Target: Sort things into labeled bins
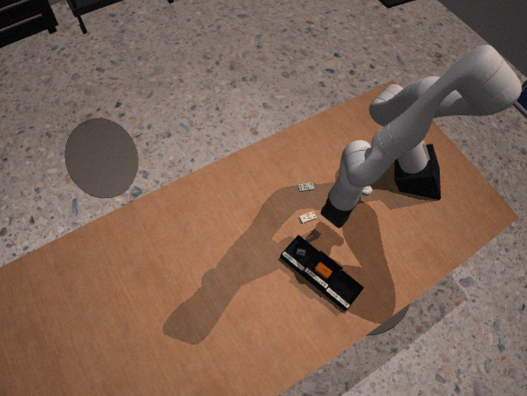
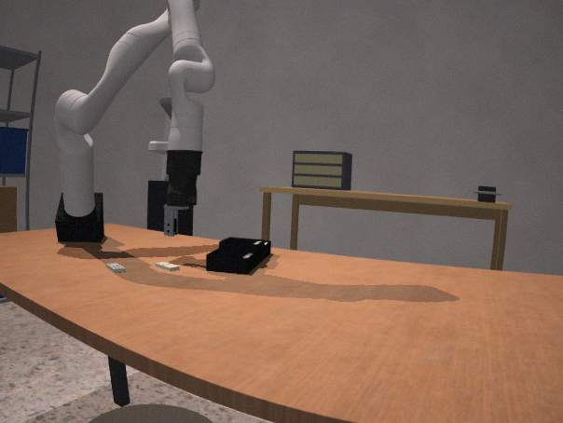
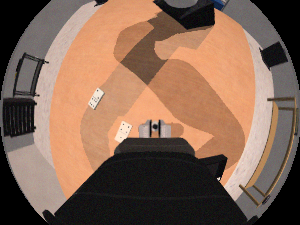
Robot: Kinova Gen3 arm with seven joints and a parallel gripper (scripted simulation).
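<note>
A row of three black labelled bins (image 1: pixel 319 276) stands on the wooden table and also shows in the exterior view (image 2: pixel 239 254). One end bin holds a small grey thing (image 1: pixel 300 251), the middle bin holds an orange thing (image 1: pixel 324 269), and the other end bin looks empty. Two white dominoes lie on the table, one (image 1: pixel 308 216) close to my gripper and one (image 1: pixel 306 187) farther off. My gripper (image 2: pixel 171 229) hangs a little above the table between the near domino (image 2: pixel 167 266) and the bins. Its fingers stand narrow on a small thing that is mostly hidden.
The arm's black base (image 1: pixel 418 174) stands at the table's far side. A second table (image 2: pixel 382 200) with a small drawer unit stands behind. A round stool (image 1: pixel 101 157) is on the floor beside the table.
</note>
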